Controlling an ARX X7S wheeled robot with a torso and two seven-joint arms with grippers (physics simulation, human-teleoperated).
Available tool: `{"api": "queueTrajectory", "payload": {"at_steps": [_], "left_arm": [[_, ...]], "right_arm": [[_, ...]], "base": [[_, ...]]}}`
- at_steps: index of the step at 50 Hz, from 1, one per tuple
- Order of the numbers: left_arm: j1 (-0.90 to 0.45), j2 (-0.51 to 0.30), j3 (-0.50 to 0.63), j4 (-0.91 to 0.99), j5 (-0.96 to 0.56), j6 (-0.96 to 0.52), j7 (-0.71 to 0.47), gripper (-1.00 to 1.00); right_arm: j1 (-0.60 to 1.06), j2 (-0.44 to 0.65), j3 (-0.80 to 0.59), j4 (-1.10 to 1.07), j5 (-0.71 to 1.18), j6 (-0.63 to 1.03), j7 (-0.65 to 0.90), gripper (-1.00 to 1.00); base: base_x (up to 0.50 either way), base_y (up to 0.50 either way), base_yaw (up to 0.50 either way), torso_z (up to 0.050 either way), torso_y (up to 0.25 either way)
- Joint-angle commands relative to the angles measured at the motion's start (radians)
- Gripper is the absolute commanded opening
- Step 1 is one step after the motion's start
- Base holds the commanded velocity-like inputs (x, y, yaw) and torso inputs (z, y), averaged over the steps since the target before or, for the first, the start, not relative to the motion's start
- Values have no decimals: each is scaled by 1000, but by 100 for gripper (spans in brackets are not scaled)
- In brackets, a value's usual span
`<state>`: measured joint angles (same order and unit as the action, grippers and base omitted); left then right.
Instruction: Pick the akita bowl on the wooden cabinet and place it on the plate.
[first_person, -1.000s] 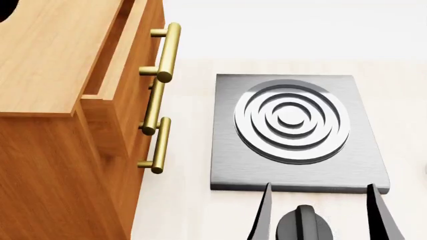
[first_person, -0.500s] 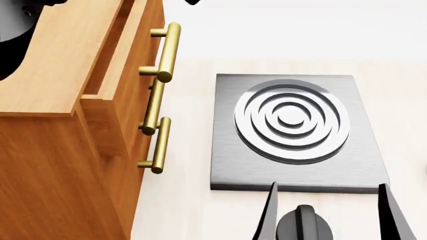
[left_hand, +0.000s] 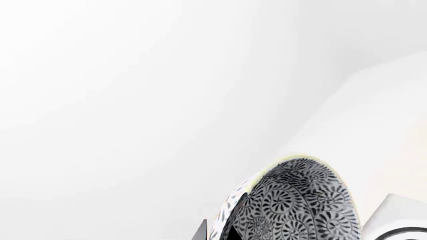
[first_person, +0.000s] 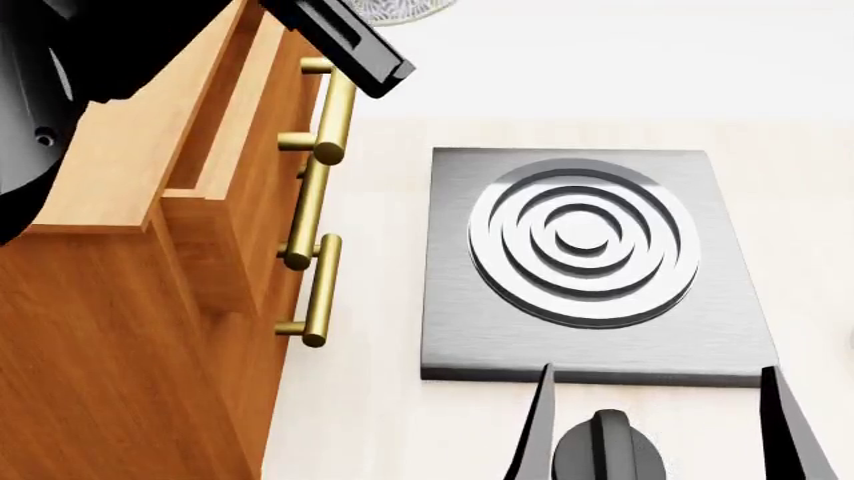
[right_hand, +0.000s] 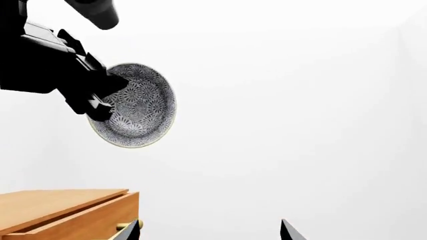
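Observation:
The akita bowl (right_hand: 137, 107), black-grey patterned with a pale rim, hangs tilted in the air above the wooden cabinet (right_hand: 60, 210). My left gripper (right_hand: 100, 95) is shut on its rim. In the left wrist view the bowl (left_hand: 300, 205) fills the lower edge, with the gripper (left_hand: 217, 232) clamped on its wall. In the head view the left arm crosses the cabinet (first_person: 120, 130) top, and only a sliver of the bowl (first_person: 394, 8) shows at the upper edge. My right gripper (first_person: 654, 405) stands open and empty near the stove's front edge. The plate is out of view.
A grey square stove (first_person: 461, 330) with a ringed burner lies on the pale counter right of the cabinet. Brass bar handles (first_person: 327, 110) stick out from the cabinet's drawer fronts toward the stove. The top drawer stands slightly open.
My left arm has swung into the head view from the upper left, carrying the bowl over the cabinet's top. The right gripper has shifted slightly to the right.

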<state>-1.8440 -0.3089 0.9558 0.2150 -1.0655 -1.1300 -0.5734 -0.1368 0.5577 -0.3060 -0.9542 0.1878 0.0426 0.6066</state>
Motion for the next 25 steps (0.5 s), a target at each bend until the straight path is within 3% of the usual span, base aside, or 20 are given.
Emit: {"api": "queueTrajectory", "payload": {"at_steps": [1,15,25], "left_arm": [[29,-10,-34,57,13,21,21,-100],[78,-50,-35,142,5,71,44,-100],[135,-54,-44,183,-33,56,-28,-100]], "right_arm": [[-5,-13,19,-1,-16,-8,-19,100],[-4,-8,20,-10,-16,1,-12,100],[3,-9,3,-14,-24,6,-15,100]], "base": [[0,0,0,0,0],[0,0,0,0,1],[0,0,0,0,0]]}}
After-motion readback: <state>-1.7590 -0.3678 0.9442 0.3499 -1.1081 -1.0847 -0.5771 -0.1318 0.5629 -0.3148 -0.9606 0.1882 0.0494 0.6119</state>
